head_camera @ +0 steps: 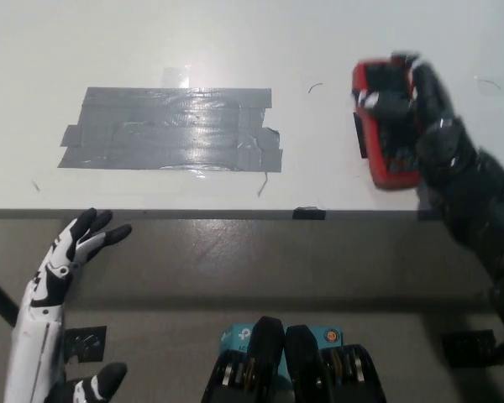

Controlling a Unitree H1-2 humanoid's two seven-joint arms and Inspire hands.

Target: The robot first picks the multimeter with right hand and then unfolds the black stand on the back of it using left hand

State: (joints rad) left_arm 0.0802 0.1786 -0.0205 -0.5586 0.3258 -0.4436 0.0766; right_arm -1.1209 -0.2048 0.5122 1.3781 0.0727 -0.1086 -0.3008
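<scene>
In the head view, you have the red multimeter (386, 126) held in the black right hand (424, 126), up at the right side of the white bench (235, 42). The fingers (385, 102) are wrapped across the meter's upper part, clamped on it, and the red casing shows above and below them. The meter sits roughly lengthwise away from you, its lower red edge pointing toward the bench's front edge. You cannot tell from here whether it is lifted clear of the bench or touching it, and the motion blur on the casing hides any detail of its face or back. The black right arm runs from the hand down toward the picture's lower right, crossing the bench's front edge.

A sliver of black patch (359, 134) shows just left of the meter, mostly covered by it. Further left, well apart from the meter, a wide block of grey tape (172, 130) lies flat on the bench, made of overlapping strips. A small black tab (309, 213) sits on the bench's front edge, between the tape and the meter.

Your white left hand (71, 252) is at the lower left, in front of and below the bench edge, holding nothing, its dark fingertips spread apart and pointing up toward the bench. It is well apart from the multimeter.
</scene>
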